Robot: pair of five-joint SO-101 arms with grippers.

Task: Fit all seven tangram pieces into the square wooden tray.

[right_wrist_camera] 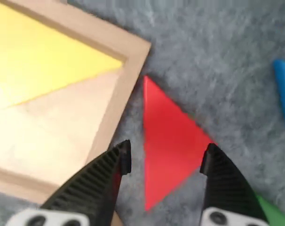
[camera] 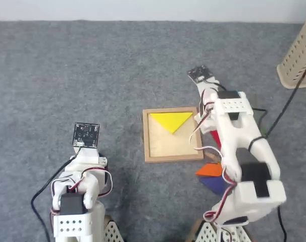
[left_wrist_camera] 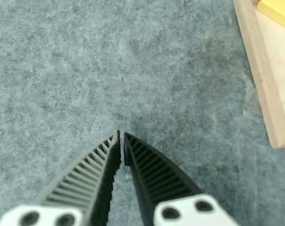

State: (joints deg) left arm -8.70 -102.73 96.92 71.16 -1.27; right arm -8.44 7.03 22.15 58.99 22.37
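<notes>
The square wooden tray (camera: 147, 142) lies mid-table with a yellow triangle (camera: 171, 121) in its far part. In the right wrist view my right gripper (right_wrist_camera: 167, 155) is open, its fingers straddling a red triangle (right_wrist_camera: 168, 141) that lies flat on the carpet just outside the tray rim (right_wrist_camera: 128, 70); the yellow triangle (right_wrist_camera: 43, 61) sits inside. An orange piece (camera: 209, 170) and a purple piece (camera: 216, 184) lie near the tray's near right corner. My left gripper (left_wrist_camera: 121, 136) is shut on nothing, over bare carpet to the left of the tray (left_wrist_camera: 265, 94).
A blue piece (right_wrist_camera: 284, 89) and a green piece (right_wrist_camera: 274, 212) lie on the carpet to the right of the red triangle. A beige perforated basket (camera: 299, 50) stands at the far right. The right arm (camera: 234, 131) overhangs the tray's right edge. Grey carpet covers the table.
</notes>
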